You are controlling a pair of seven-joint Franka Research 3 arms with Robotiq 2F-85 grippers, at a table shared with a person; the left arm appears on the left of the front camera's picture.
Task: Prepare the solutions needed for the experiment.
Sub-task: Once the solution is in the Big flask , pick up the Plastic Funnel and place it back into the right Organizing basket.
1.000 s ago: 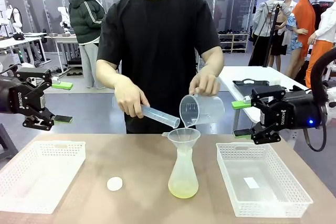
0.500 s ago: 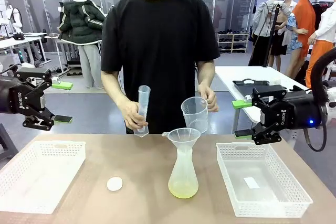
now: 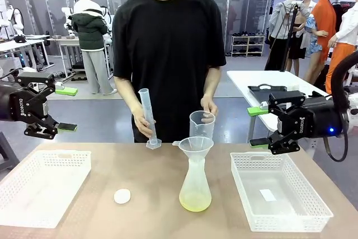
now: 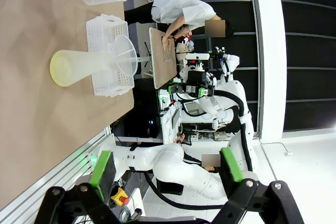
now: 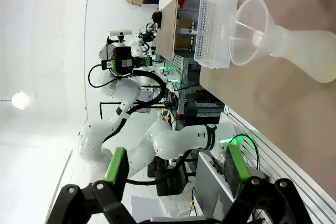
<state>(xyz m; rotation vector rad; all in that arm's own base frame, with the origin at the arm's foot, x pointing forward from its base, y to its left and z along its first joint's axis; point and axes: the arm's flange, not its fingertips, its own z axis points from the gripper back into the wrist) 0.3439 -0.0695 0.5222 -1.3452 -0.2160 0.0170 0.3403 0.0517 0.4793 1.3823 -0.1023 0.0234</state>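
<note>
A frosted conical flask (image 3: 195, 178) stands mid-table with a clear funnel (image 3: 196, 146) in its neck. The solutions (image 3: 195, 203) lie as a shallow pale yellow-green layer in its bottom, and also show in the left wrist view as solutions (image 4: 56, 70). Behind the flask the person holds a clear beaker (image 3: 202, 125) upright in one hand. The other hand stands a graduated cylinder (image 3: 146, 117) on the table. My left gripper (image 3: 66, 109) hangs open above the left basket. My right gripper (image 3: 258, 127) hangs open above the right basket. Both are far from the flask.
A white mesh basket (image 3: 22, 194) sits at the table's left and another basket (image 3: 313, 208) at its right. A small white round cap (image 3: 122, 196) lies left of the flask. The person stands close at the far edge.
The person tipped the beaker back upright from over the funnel and lowered it. They swung the cylinder upright and set its base on the table. Both grippers stayed put.
</note>
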